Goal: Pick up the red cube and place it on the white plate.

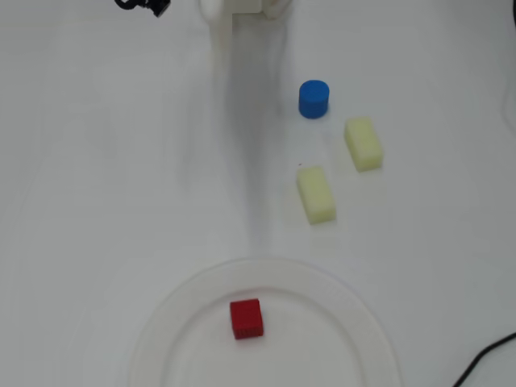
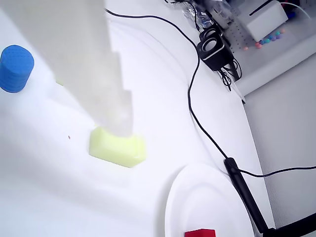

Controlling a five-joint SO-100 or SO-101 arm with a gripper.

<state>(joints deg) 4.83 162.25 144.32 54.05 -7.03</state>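
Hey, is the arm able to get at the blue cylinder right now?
Probably yes. The blue cylinder stands alone on the table, apart from the two yellow blocks, with nothing over it. The arm is pulled back at the top edge of the overhead view.

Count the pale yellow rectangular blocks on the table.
2. In the overhead view, one pale yellow rectangular block lies right of and below the blue cylinder; the other lies lower, toward the round white plate. Nothing visible could hide more.

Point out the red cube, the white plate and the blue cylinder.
red cube (image 1: 247,318), overhead view, its top face.
white plate (image 1: 367,318), overhead view, its right rim.
blue cylinder (image 1: 314,97), overhead view, its top.
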